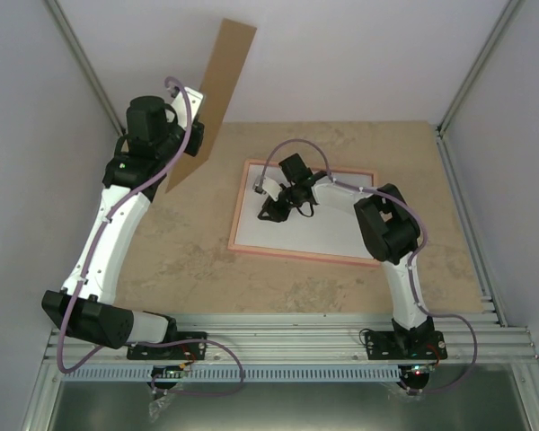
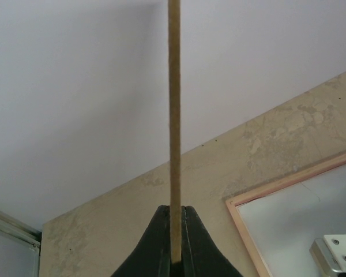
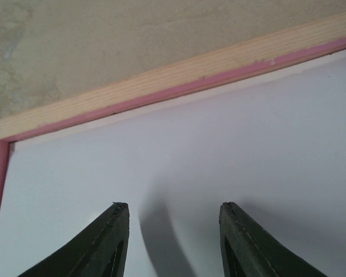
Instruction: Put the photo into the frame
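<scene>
Seating the print is, I judge, the step in hand. The frame (image 1: 298, 255) lies flat on the table (image 1: 189, 260), back side up. Inside its pink lip sits the photo (image 3: 219, 150), plain white back upward, so the picture side is hidden from me.

My right gripper (image 3: 173, 209) hangs over the left end of the sheet, near one corner of the frame. Its jaws stand apart with nothing between them. Their shadow falls close on the paper, but I cannot tell whether the tips touch it. Along the far edge the wrist view shows the white sheet with a pale strip between it and the pink lip. Whether it lies fully flat in the recess all round, I cannot see.

My left gripper (image 2: 174, 245) is clenched on the long left edge of the brown board (image 1: 217, 81). It holds the board upright and well clear of the frame, off to the left.

The next move, as I reckon it, calls for a light downward press or nudge at that left corner to settle the sheet. The tips should come down square so they do not crease the paper or drag it out of the lip. After that the board has to come across, tilt flat, and go down over the white back without catching the frame's rim.
</scene>
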Controlling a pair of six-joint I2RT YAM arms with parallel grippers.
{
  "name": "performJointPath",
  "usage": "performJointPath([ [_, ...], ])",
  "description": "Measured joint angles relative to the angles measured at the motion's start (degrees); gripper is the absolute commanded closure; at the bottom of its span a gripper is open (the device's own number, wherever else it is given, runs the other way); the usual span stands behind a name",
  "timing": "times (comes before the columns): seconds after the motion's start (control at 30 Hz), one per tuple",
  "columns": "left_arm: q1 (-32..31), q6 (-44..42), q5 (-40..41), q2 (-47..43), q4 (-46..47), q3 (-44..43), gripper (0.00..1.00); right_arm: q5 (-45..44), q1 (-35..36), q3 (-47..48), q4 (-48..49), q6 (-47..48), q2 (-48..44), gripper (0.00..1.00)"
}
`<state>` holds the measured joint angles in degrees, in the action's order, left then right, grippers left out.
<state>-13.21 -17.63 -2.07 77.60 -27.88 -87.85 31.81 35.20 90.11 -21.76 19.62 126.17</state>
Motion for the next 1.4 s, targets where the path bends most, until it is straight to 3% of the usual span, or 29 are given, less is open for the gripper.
performJointPath([
  [0.17, 0.0, -0.6, -0.1, 0.0, -0.5, 0.0, 1.00, -2.3, 0.1, -0.7, 0.0, 1.2, 0.0, 0.54],
  [0.4, 0.0, -1.9, -0.7, 0.0, -1.0, 0.0, 1.00, -1.3, 0.1, -1.0, -1.5, 0.6, -1.5, 0.29],
  [0.67, 0.0, -6.9, -0.6, 0.1, -3.9, -2.0, 1.00, -0.6, -1.6, 2.7, -4.2, -0.4, -14.3, 0.10],
  [0.83, -1.2, -14.0, 1.6, -0.3, -3.1, -2.0, 1.00, -0.8, -7.4, 3.0, -3.9, -2.8, -24.5, 0.02],
  [1.03, -5.9, -27.6, 7.5, -6.9, 2.9, 9.2, 1.00, 1.2, -18.7, 2.3, -3.9, -10.8, -32.6, 0.02],
  [1.23, -9.3, -41.3, 10.6, -14.3, 11.7, 22.0, 1.00, 10.6, -31.0, 3.0, -4.1, -25.0, -36.4, 0.02],
  [1.4, -13.0, -53.7, 13.0, -19.7, 22.4, 34.1, 1.00, 19.8, -34.2, -6.2, 3.1, -41.1, -39.3, 0.02],
])
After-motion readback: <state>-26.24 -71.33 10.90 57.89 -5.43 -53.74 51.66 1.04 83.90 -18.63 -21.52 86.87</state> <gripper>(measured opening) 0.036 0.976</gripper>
